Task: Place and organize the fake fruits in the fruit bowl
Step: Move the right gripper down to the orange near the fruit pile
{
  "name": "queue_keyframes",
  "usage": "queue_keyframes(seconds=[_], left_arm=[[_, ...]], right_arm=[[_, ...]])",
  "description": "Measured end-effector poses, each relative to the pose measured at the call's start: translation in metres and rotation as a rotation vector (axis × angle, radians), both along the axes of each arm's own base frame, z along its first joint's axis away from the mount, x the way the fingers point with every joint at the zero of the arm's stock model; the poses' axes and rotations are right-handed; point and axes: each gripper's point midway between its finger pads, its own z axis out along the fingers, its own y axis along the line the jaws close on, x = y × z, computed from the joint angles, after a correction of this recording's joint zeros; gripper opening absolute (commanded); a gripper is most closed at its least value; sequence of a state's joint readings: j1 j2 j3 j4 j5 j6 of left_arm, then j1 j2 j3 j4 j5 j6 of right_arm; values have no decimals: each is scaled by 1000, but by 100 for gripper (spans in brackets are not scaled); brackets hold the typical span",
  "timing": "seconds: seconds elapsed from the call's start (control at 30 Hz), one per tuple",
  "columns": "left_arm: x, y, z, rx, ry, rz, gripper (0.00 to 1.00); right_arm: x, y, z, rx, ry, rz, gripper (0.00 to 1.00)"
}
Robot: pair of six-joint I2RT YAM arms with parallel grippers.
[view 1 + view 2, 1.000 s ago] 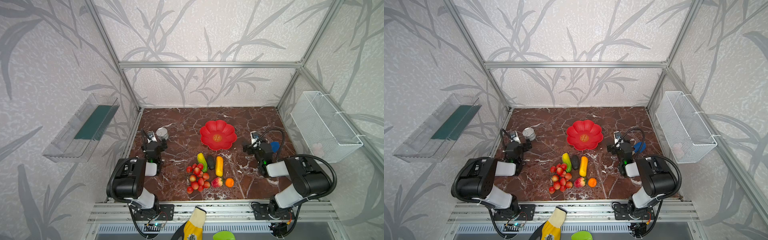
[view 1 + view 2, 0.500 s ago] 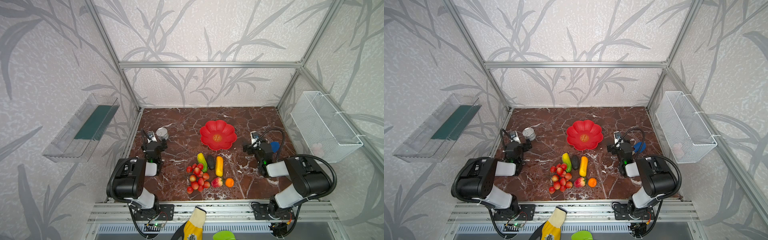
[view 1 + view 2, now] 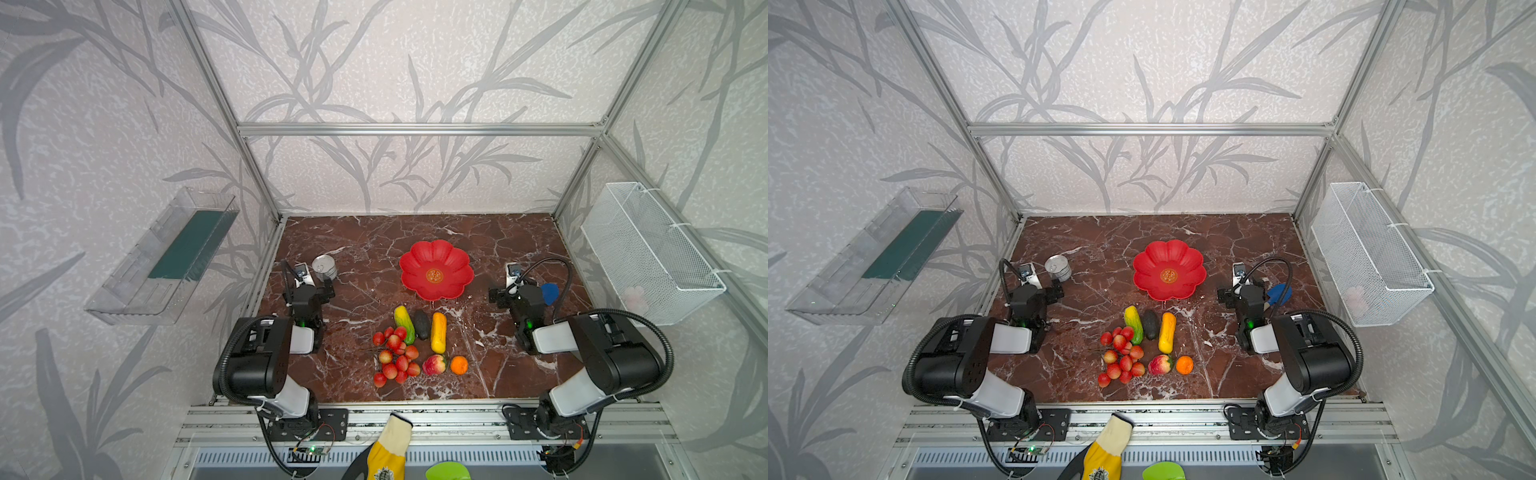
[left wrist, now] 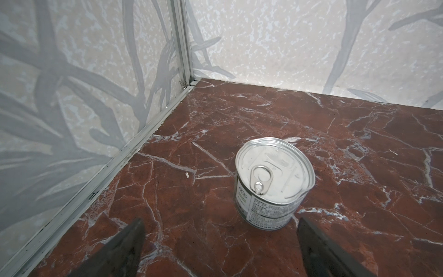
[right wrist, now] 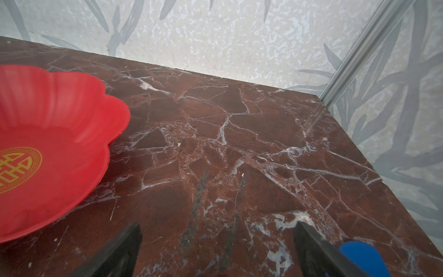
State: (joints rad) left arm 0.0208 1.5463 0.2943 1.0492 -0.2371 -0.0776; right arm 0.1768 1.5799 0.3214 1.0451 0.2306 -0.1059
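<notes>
Well, only the right pincer moved since earlier frames, slightly to the right. Left pincer (image 4: pixel 220 225) released, tin can (image 4: pixel 273 182) just ahead; right pincer (image 5: pixel 217 227) released beside fruit bowl (image 5: pixel 60 115). Bowl red, petal-rimmed, gold emblem, mid-bench (image 3: pixel 374 245), no fruit inside yet. I see fake fruits (image 3: pixel 421 324) grouped on bench nearer arms: berries (image 3: pixel 401 363), apple (image 3: pixel 434 365), orange ball (image 3: pixel 459 365), three oblongs (image 3: pixel 404 329). On right wall, wire basket (image 3: pixel 648 249) holds pale pinkish blob (image 3: pixel 633 297).

Small change found against the earlier frames. Left gripper: same pose; right gripper: slightly further right; both: same wide jaw gap. Nothing beside either gripper has shifted.
</notes>
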Motion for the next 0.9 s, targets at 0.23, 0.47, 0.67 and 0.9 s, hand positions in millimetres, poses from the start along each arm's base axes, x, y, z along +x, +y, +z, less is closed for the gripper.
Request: queue_keyframes(seconds=[0.23,0.47,0.67,0.9], left_arm=[[-23,3,63,-36,-134,31,99],[-30,-7,162,-239,-362,-7,97],[-28,-21,127,-378,-227,-38,96],[-25,-35,101,-480,-132,-81,96]], right_arm=[[-5,13,84,82,-88,-44,99],[-15,58,125,370,-42,187,98],[-76,133,63,385,372,359,91],[-179,170,10,306,700,447,87]])
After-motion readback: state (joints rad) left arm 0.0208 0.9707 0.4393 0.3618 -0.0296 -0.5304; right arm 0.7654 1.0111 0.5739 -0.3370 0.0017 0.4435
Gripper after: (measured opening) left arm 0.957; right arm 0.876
